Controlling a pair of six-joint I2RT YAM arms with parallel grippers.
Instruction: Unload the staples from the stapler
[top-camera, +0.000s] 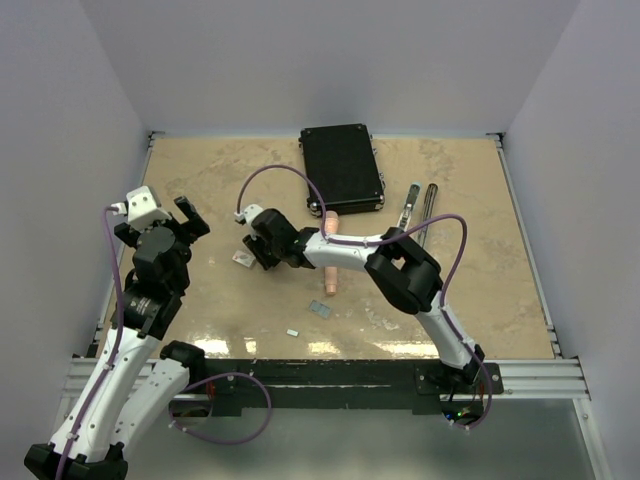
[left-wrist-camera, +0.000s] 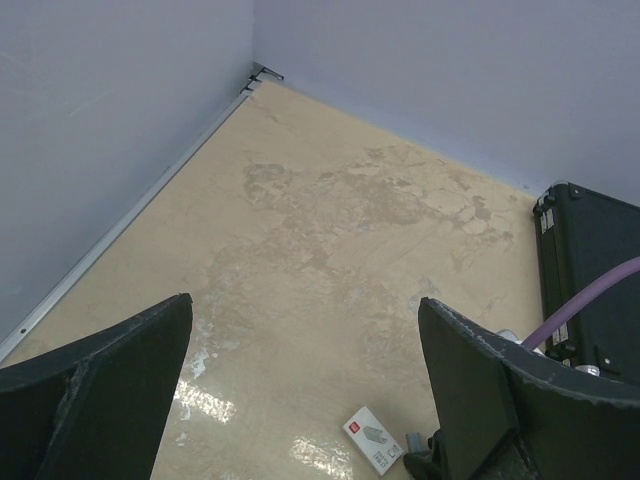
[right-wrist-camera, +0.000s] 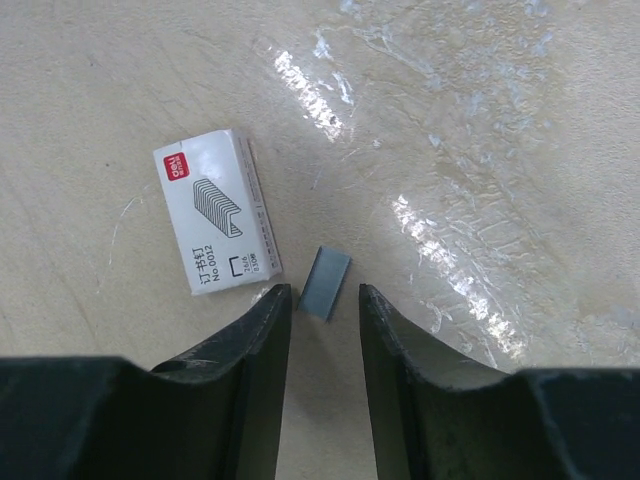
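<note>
Pale lavender walls (top-camera: 330, 60) around a glossy beige tabletop (top-camera: 230, 170) with glare patches (top-camera: 260, 347).

Grey staples (right-wrist-camera: 327, 283); white box (right-wrist-camera: 217, 210); mottled beige table (right-wrist-camera: 500, 120).

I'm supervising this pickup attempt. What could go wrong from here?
The staple strip lies flat on the table, at the tips of the right gripper; the fingers may slide over it or flick it away. The white staple box sits close beside one finger, so it could get nudged or caught instead.
</note>
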